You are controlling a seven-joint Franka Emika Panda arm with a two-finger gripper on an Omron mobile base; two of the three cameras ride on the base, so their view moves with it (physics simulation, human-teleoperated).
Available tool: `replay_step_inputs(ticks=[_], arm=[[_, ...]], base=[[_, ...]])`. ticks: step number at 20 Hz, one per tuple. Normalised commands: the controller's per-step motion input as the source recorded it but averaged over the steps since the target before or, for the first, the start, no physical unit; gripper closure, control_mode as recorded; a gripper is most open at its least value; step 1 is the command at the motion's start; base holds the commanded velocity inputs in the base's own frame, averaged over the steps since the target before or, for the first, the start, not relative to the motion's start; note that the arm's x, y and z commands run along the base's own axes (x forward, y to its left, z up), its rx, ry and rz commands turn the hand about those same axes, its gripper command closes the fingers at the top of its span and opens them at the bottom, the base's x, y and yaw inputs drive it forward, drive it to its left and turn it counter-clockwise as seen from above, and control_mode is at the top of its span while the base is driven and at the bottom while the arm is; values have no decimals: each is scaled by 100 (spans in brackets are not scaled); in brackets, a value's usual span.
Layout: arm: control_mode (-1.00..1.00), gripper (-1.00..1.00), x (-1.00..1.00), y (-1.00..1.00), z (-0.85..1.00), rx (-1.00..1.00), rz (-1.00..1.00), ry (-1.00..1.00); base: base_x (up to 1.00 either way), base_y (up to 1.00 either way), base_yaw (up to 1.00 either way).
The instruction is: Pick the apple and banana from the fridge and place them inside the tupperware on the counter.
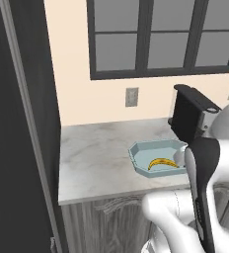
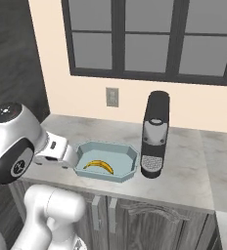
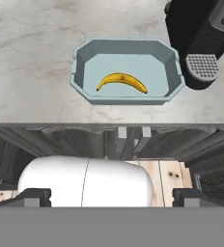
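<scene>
Hand [image 3: 112,197] open, empty; banana [image 3: 121,82] lies in unlabelled tupperware [image 3: 83,85].

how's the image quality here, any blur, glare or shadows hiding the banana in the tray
Hand view: sharp, evenly lit; the banana lies plainly in the tupperware, with just a soft shadow under it and no glare. Left base view: softer, and the arm covers the tray's right end, but the banana is clear. Right base view: crisp; the black coffee machine casts only a faint shadow on the counter.
</scene>
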Motion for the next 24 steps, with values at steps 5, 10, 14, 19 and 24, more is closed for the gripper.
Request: replay_step_inputs(ticks=[5, 10, 14, 19, 24], arm=[[-100, -100, -2, 0, -1, 0, 0, 1], [-100, -100, -44, 0, -14, 0, 0, -7], [100, -100, 0, 0, 0, 0, 0, 0], [100, -100, 0, 0, 0, 0, 0, 0], [100, -100, 0, 0, 0, 0, 0, 0]], base=[[0, 0, 0], [0, 0, 0], [-92, 0, 0], [-100, 12, 0], [-100, 24, 0]])
